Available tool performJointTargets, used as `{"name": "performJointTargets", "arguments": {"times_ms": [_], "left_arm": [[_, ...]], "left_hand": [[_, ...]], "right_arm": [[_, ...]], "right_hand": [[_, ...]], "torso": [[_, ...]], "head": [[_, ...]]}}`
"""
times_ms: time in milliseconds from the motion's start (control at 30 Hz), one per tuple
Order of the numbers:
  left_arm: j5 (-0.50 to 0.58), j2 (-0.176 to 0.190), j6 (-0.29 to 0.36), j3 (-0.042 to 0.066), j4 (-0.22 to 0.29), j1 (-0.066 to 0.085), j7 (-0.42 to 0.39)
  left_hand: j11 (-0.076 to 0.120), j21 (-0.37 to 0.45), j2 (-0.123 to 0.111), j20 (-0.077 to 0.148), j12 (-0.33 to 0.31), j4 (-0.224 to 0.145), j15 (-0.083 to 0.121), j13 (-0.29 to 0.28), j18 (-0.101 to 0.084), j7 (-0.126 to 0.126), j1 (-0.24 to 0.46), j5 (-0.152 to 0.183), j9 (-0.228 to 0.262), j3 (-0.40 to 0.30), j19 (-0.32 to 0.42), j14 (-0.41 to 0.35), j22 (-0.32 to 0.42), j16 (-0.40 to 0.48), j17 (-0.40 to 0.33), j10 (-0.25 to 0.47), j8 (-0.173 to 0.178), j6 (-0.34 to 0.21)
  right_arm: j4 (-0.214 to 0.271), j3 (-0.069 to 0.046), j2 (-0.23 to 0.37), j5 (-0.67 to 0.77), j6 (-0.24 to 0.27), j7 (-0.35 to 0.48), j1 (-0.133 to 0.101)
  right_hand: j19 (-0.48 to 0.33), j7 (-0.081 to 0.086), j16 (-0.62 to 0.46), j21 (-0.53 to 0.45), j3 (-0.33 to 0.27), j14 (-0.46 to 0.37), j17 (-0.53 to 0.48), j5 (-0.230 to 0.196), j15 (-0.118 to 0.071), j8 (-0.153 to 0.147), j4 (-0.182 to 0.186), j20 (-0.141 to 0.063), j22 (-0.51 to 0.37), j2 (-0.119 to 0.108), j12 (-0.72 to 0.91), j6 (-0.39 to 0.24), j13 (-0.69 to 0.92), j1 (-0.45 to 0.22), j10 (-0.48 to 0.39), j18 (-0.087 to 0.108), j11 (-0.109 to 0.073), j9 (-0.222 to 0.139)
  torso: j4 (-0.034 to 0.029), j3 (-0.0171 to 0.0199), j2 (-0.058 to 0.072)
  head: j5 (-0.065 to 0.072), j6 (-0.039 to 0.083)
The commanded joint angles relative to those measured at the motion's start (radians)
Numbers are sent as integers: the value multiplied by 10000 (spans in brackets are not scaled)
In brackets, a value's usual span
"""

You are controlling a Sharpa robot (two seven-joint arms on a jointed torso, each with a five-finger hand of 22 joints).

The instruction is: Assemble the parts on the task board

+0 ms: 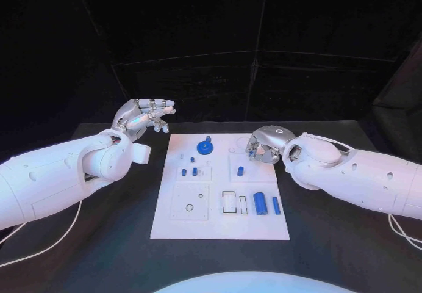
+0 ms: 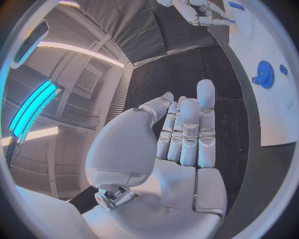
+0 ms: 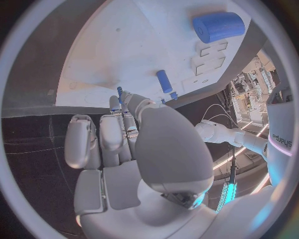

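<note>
Task board (image 1: 220, 224), one blue gear (image 1: 205, 148), two hands

The left hand (image 2: 181, 144) has its fingers (image 2: 206, 104) straight and close together, holding nothing, above the black desk (image 2: 181, 69). Beyond the fingertips lies the white task board (image 2: 274, 114), with a blue gear (image 2: 266, 74) on it and a small blue part (image 2: 283, 69) just beside the gear. Farther off, the right hand (image 2: 199, 11) reaches over the board's far end near a blue bar (image 2: 236, 6).
</note>
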State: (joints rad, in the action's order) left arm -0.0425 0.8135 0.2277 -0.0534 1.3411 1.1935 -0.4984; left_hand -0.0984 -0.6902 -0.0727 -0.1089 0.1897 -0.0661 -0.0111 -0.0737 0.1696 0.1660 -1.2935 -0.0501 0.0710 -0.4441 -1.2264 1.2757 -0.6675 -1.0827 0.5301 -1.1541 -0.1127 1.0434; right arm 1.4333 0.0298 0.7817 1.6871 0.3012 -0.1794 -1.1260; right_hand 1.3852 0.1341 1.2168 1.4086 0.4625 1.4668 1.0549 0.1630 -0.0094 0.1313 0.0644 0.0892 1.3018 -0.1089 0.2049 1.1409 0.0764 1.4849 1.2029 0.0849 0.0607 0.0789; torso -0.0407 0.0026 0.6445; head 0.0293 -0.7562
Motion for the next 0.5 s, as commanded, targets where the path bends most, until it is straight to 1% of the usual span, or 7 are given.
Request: {"name": "performJointTargets", "arguments": {"times_ms": [33,100,200,267,300,400,500], "left_arm": [[55,-15,-30,9,-1,13,-149],[55,-12,-24,9,-5,12,-155],[55,-6,-20,9,-18,12,-161],[55,-4,-22,9,-24,12,-158],[55,-5,-24,8,-27,12,-155],[55,-27,-23,8,-35,12,-143],[55,-67,-30,6,-42,11,-130]], "left_hand": [[24,47,4,1,45,-13,13,-10,128,62,87,0,-12,54,71,-91,11,41,-17,76,-13,-23],[24,47,4,1,45,-13,13,-10,128,62,87,0,-12,54,71,-91,11,41,-17,76,-13,-23],[21,60,-4,-1,52,-21,12,-11,128,64,81,0,-12,66,76,-106,20,51,-42,85,-14,-29],[21,60,-4,-1,52,-21,12,-11,128,64,81,0,-12,66,76,-106,20,51,-42,85,-14,-29],[21,60,-4,-1,52,-21,12,-11,128,64,81,0,-12,66,76,-106,20,51,-42,85,-14,-29],[21,60,-4,-1,52,-21,12,-11,128,64,81,0,-12,66,76,-106,20,51,-42,85,-14,-29],[21,60,-4,-1,52,-21,12,-11,128,64,81,0,-12,66,76,-106,20,51,-42,85,-14,-29]], "right_arm": [[211,-11,153,-196,770,53,-25],[375,-14,267,-267,820,56,-27],[739,-20,456,-372,893,58,-29],[1164,-26,598,-452,950,62,-31],[1354,-28,638,-475,976,66,-32],[1900,-32,677,-518,1040,73,-35],[2302,-34,608,-537,1054,84,-36]], "right_hand": [[74,10,60,60,-50,252,-2,-49,-76,-11,12,31,28,-11,-39,41,-9,-110,76,-205,23,15],[75,10,60,61,-51,252,-2,-51,-77,-11,12,31,29,-12,-40,41,-9,-112,76,-206,23,15],[79,9,60,66,-53,252,-6,-63,-77,-13,7,31,38,-18,-43,42,-9,-122,77,-208,22,15],[85,9,68,72,-55,253,3,-74,-78,-15,3,30,48,-24,-46,41,-10,-133,76,-210,22,15],[87,9,73,73,-56,254,8,-80,-78,-17,3,30,50,-25,-48,41,-11,-141,76,-210,23,15],[93,8,86,81,-57,256,18,-109,-78,-21,2,30,62,-23,-55,43,-12,-169,78,-213,22,15],[98,2,95,87,-38,257,22,-121,-81,-25,-24,28,73,-9,-63,45,-14,-160,80,-215,15,15]], "torso": [[-13,-1,5],[-14,-1,4],[-5,-3,-1],[0,-3,-1],[2,-2,4],[0,-8,1],[-24,-18,-5]], "head": [[0,-5],[-4,-5],[-48,-22],[-84,-28],[-134,-27],[-158,-42],[-167,-56]]}}
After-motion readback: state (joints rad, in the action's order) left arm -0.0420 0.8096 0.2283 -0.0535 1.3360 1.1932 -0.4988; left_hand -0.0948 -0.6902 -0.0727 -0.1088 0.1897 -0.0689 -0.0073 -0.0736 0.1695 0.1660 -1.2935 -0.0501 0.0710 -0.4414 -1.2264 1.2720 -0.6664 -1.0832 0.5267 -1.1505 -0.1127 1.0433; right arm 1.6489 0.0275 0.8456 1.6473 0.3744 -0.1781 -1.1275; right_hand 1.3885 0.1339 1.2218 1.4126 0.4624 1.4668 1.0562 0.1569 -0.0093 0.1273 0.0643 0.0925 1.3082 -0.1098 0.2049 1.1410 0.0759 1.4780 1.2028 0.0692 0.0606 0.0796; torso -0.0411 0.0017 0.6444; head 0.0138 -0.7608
